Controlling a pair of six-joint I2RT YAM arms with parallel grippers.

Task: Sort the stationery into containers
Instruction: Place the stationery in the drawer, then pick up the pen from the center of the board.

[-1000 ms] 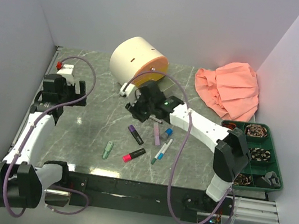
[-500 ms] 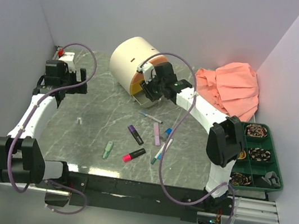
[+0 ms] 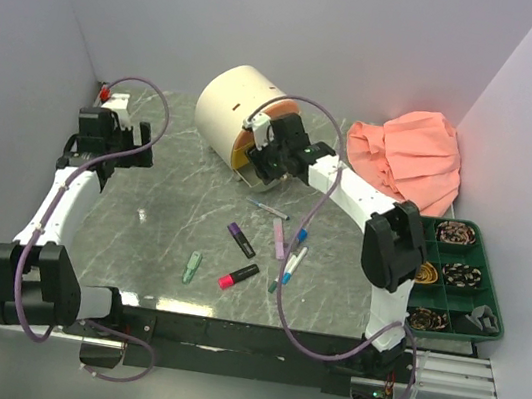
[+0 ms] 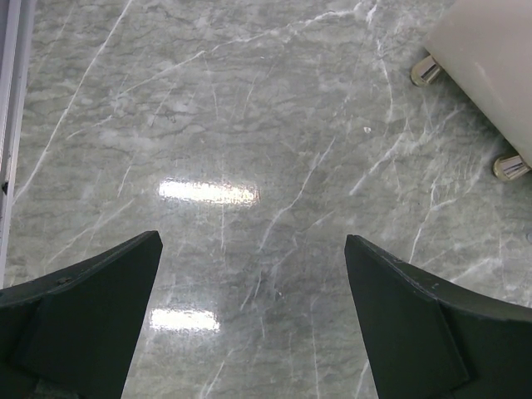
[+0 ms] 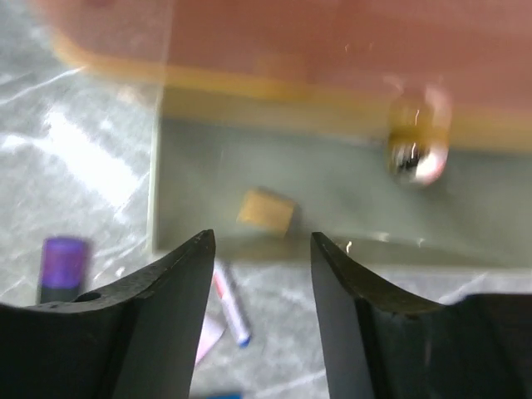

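Tan eraser (image 5: 266,209) lies flat on the floor of the grey drawer (image 5: 274,93), directly ahead of the right gripper (image 5: 262,238) and centred on its gap. Note that the jaws stand apart and hold nothing; the eraser touches neither finger. Read this as a drop-off position: the gripper hangs over the pulled-out drawer so that an item falls inside the walls, not on the marble (image 4: 249,125). A knob (image 5: 413,141) sits ahead of the jaws and outboard of the finger at picture right; judge it clear of both fingers.

Check the left gripper (image 4: 252,241). Its jaws are also wide apart and empty, with bare marble between them. The cabinet (image 4: 490,58) stands ahead and to the right of those jaws, with two of its feet (image 4: 426,71) showing. Judge this arm parked at the side, away from the stationery, so the right arm has room.

Use the right wrist view for the drawer contents; the top view cannot show them, because the gripper covers the drawer mouth. That wrist view also shows a purple highlighter (image 5: 62,262) and a pen (image 5: 229,303) on the marble beneath the picture-left finger, outside the drawer wall.

Use the top view to count what is left. A pink-black highlighter (image 3: 239,276), a lilac marker (image 3: 279,237) and a green piece (image 3: 193,266) lie loose behind the right jaws, toward the arm bases. Judge the sort far from complete. The top view does not resolve either gripper's opening; rely on the wrist views.
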